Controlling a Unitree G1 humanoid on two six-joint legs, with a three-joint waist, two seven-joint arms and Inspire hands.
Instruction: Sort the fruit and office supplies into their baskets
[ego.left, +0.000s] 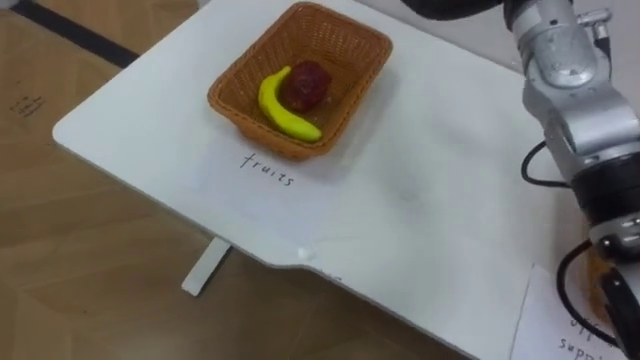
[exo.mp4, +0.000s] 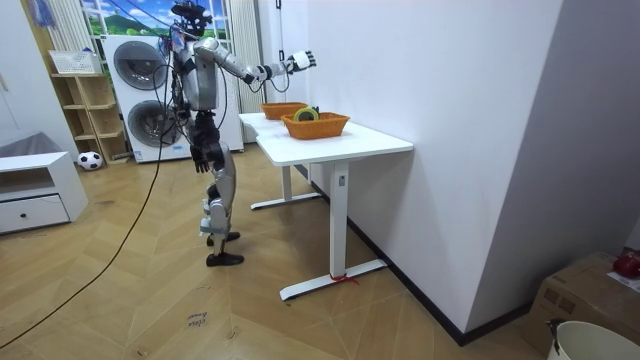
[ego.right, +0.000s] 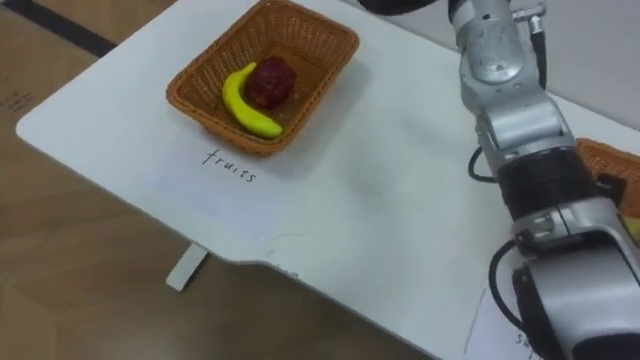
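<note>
A wicker basket (ego.left: 345, 45) stands at the far left of the white table (ego.left: 420, 210). Inside it lie a yellow banana (ego.left: 285, 108) and a dark red fruit (ego.left: 308, 83). A second wicker basket (ego.right: 612, 168) sits at the right edge; in the room view this basket (exo.mp4: 330, 126) holds a yellow-green ring-shaped thing (exo.mp4: 306, 114). My right arm (ego.left: 575, 100) reaches out over the table, and my right hand (exo.mp4: 300, 60) is raised above the baskets with spread fingers and nothing in it. My left hand (exo.mp4: 207, 152) hangs beside my hip.
I stand at the table's long side, with a wall behind it. A handwritten label (ego.left: 268, 168) lies before the fruit basket and a paper sheet (ego.left: 560, 325) at the near right. Washing machines (exo.mp4: 140, 90), a shelf (exo.mp4: 85, 100) and a low cabinet (exo.mp4: 35, 190) stand behind me.
</note>
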